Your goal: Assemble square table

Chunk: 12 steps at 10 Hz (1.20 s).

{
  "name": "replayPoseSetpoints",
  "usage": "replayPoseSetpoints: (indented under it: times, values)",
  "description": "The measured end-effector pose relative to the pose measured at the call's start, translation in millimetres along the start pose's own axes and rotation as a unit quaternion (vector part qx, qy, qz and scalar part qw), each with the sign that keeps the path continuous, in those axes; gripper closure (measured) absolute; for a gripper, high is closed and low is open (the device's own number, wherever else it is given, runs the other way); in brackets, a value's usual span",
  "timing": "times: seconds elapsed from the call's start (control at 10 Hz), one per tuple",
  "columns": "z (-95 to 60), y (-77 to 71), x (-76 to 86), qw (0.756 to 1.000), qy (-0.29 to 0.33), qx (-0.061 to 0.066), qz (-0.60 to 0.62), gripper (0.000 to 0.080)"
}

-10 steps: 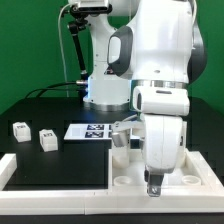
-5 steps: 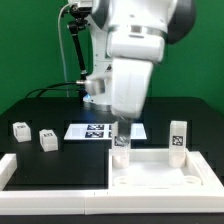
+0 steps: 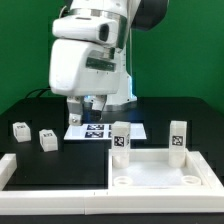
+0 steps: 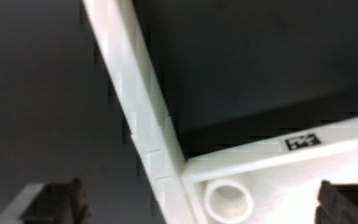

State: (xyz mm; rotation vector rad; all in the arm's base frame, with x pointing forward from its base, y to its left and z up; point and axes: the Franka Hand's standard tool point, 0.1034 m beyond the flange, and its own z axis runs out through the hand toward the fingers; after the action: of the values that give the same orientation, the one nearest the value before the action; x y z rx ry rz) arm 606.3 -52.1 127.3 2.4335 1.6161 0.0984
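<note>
White robot arm (image 3: 95,50) fills the top of your exterior view, above a black counter (image 3: 60,160). At the counter's front, toward the exterior view's right, lies the square table top (image 3: 160,172), with a long border rail (image 3: 50,187) beside it. The marker board (image 3: 105,131) lies behind. One upright leg (image 3: 121,140) stands at the top's rear corner, a second upright leg (image 3: 178,138) at the other. Far to the exterior view's left sit a loose leg (image 3: 20,130) and another loose leg (image 3: 47,139). Your tool (image 3: 84,113) hangs high near the table top's front left corner, fingers (image 4: 51,203) spread wide, pinching nothing.
</note>
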Motion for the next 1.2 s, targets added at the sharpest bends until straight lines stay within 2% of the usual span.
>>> replayPoseSetpoints:
  times: [0.2, 0.3, 0.5, 0.7, 0.8, 1.1, 1.2]
  values:
    - [3.4, -4.4, -2.8, 0.996, 0.002, 0.005, 0.092, 0.0151]
    - [11.2, -16.6, -18.6, 0.99, -0.003, 0.021, 0.14, 0.0151]
    - [6.3, -16.6, -56.5, 0.976, -0.008, 0.036, 0.215, 0.0151]
    - [24.0, -36.6, -86.0, 0.963, -0.001, 0.032, 0.268, 0.0151]
    - [32.0, -39.6, -98.1, 0.948, 0.004, 0.036, 0.316, 0.0151]
    - [33.1, -40.8, -95.3, 0.943, 0.002, 0.04, 0.331, 0.0151]
    - [35.7, -44.1, -93.1, 0.943, -0.002, 0.049, 0.329, 0.0151]
